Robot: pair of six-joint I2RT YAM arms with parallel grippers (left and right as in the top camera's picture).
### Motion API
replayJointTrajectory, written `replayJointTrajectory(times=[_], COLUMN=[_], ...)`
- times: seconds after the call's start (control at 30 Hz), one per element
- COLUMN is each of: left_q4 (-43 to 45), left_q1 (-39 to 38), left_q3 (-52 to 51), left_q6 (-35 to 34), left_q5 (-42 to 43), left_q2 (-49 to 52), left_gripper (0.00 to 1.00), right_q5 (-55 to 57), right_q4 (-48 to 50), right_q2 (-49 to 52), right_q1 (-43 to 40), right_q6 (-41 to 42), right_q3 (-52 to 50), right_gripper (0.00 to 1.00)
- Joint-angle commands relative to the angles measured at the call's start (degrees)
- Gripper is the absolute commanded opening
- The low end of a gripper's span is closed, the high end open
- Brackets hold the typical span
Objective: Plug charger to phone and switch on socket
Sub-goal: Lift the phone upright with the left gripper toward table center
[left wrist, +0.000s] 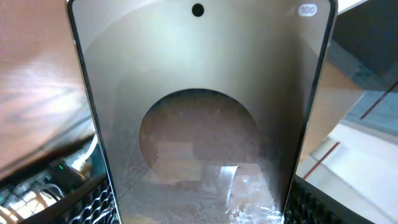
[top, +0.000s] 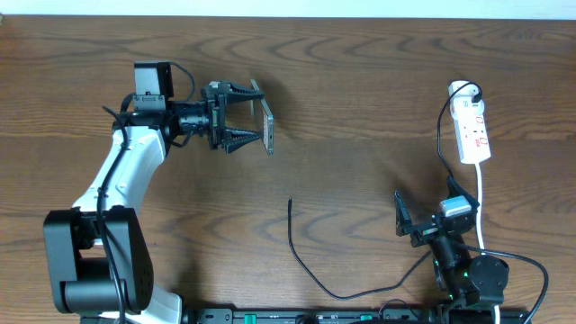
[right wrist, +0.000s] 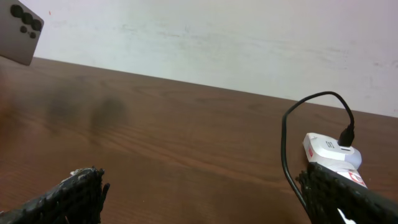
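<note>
Glossy phone [top: 268, 126] sits clamped in the left tool [top: 261, 120]; the right tool [top: 405, 219], jaws apart, should pinch the charger [top: 290, 220] just behind its tip, keeping it straight.

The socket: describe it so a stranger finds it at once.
On the brown wooden table, look far right. There lies the socket, a small elongated white strip with red markings. Unlike the thin black charger plugged into it, it trails a thicker white cord.
</note>
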Motion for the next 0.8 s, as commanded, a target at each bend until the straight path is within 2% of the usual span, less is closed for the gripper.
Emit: replayJointTrajectory(times=[0.0, 0.33, 0.77], left_q4=[0.5, 0.5, 0.4], left_q1=[0.1, 0.2, 0.4], left_q3=[1.7, 1.7, 1.7], left_q6=[-3.8, -10.7, -11.5], left_q5=[4.7, 6.3, 6.2], left_q2=[-1.3, -1.3, -1.3], left_gripper=[0.07, 0.07, 0.07], right_q5=[0.2, 0.2, 0.2], right_q4=[-0.3, -0.3, -0.3], right_q2=[-0.2, -0.2, -0.2], right_q1=[0.4, 0.4, 0.4], right_q6=[0.1, 0.1, 0.1], right_q3=[-0.1, -0.1, -0.1], right_gripper=[0.99, 0.99, 0.99])
